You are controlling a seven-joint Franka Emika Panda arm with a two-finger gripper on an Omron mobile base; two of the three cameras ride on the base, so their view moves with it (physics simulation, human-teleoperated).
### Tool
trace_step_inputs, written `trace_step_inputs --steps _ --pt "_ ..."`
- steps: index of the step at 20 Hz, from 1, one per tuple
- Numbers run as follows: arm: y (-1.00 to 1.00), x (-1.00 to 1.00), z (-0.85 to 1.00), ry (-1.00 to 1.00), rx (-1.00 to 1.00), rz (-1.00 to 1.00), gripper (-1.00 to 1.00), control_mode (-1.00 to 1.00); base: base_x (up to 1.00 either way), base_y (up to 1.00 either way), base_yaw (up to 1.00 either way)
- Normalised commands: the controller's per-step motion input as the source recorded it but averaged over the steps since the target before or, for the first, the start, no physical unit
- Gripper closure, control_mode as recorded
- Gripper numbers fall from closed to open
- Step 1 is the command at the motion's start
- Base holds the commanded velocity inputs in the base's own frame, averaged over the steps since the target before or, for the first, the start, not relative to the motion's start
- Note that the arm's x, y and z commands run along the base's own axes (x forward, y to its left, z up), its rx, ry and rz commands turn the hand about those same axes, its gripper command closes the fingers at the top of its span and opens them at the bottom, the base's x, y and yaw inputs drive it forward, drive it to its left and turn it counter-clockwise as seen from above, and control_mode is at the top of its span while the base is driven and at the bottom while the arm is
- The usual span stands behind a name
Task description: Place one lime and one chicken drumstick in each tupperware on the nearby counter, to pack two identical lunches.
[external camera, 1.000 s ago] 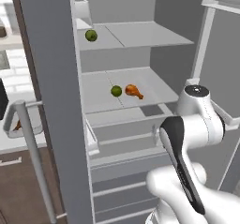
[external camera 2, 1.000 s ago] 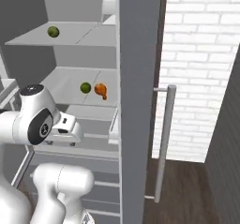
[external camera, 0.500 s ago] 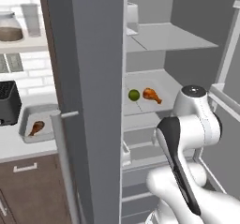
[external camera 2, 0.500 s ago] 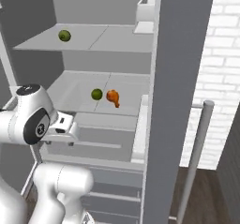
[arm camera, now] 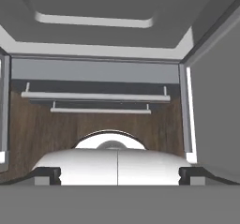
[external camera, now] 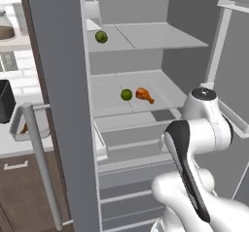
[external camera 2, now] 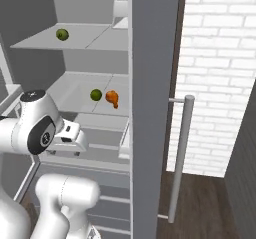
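Grey fridge: it stands open in front of me, shelves bare but for three pieces of food.
Middle shelf: one lime (external camera: 126, 94) lies just beside a chicken drumstick (external camera: 144, 95), lime to the left, not quite touching.
Upper shelf: a second lime (external camera: 101, 37) sits alone near the left wall.
Tupperware: one pale tray (external camera: 30, 127) shows on the counter (external camera: 14, 148) left of the fridge door, with an orange-brown drumstick-like piece inside.
Step in hand: I judge I am lining up at the fridge to fetch food for the trays; no pick has begun.
Next move: raise my arm from its fold and reach to the middle shelf.
Claw (arm camera: 117, 174): fingers fully apart, empty, touching nothing, pointing down at the floor.
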Motion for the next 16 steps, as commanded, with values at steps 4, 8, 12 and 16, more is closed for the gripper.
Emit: trace_step_inputs --steps 4,8,12,16 --pt "0.0 0.0 0.0 0.0 0.0 0.0 -1.0 1.0 0.67 0.0 0.02" --pt "0.0 0.0 0.0 0.0 0.0 0.0 -1.0 1.0 0.9 0.01 0.0" --pt "0.0 0.0 0.0 0.0 0.0 0.0 -1.0 1.0 0.05 0.0 0.0" --pt "0.0 0.0 0.0 0.0 0.0 0.0 -1.0 1.0 0.0 0.0 0.0"
